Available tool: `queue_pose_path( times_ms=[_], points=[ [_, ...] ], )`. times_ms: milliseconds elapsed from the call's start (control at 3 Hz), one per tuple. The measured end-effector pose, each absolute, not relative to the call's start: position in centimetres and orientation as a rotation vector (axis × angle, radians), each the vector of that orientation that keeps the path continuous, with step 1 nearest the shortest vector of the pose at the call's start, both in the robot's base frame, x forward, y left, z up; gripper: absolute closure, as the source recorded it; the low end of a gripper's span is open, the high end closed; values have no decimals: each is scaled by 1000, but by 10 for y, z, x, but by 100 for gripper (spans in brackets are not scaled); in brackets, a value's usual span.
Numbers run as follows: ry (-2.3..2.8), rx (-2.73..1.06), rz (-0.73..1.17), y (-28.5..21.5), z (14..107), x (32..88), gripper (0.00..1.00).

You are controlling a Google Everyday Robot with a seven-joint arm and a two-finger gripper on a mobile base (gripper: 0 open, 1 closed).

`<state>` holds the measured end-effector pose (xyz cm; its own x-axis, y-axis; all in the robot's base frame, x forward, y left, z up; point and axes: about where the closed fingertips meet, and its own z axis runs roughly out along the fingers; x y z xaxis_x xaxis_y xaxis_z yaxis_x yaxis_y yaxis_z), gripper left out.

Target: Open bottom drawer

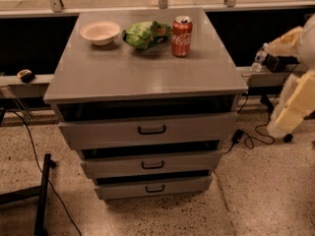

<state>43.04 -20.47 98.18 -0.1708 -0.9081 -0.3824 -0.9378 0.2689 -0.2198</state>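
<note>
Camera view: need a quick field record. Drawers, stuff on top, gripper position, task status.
bottom drawer: lowest, slimmest grey front; dark strip of inside showing
bottom handle: small black bar, nothing touching it
middle drawer: mid-sized front, black handle
top drawer: widest front, longest handle
cabinet top: holds bowl, green bag, upright red can
gripper: far right edge, apart from the cabinet, at no handle
task status: pull not yet begun
</note>
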Motion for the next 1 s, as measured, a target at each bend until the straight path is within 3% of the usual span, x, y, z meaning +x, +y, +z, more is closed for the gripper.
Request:
queue_pose_path(
  times_ms=[1000],
  points=[
    [2099, -1554, 90, -212, 969, 426, 0]
  ],
)
